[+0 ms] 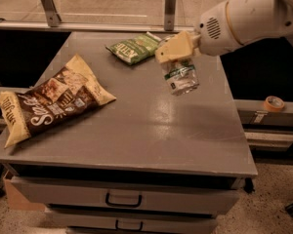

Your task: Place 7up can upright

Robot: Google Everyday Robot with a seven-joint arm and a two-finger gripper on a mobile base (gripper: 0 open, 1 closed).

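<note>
The 7up can (181, 78) is a shiny silver can with a green label band. It hangs above the grey table (151, 130), right of centre, roughly upright and slightly tilted. My gripper (173, 57) with tan fingers (176, 48) is shut on the can's top end. The white arm (244, 18) reaches in from the upper right. The can is off the table surface.
A green snack bag (134, 48) lies at the table's back, just left of the gripper. A large brown and yellow chip bag (53, 101) lies on the left side. Drawers (122, 199) sit under the table's front edge. A tape roll (273, 103) rests on a shelf to the right.
</note>
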